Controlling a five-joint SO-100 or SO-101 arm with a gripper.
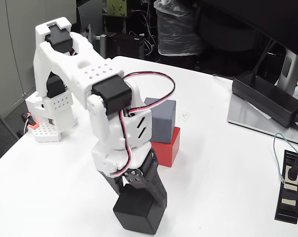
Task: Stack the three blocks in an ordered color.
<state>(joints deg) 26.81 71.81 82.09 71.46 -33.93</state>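
In the fixed view a slate grey block [162, 119] rests on top of a bright red block [167, 147] near the middle of the white table [223, 168]. Nearer the front edge stands the black block [138, 211]. My gripper [135, 193] comes down on it from above, black fingers [156, 178] on either side of it. The arm's white wrist covers part of the red and grey blocks. The block still seems to sit on the table. The jaws are still closing on it.
A long black power adapter [265, 98] lies on a monitor base at the right. A small black device [289, 186] with a green wire sits near the right edge. The arm's white base [47, 113] stands at the left. Open table lies front right.
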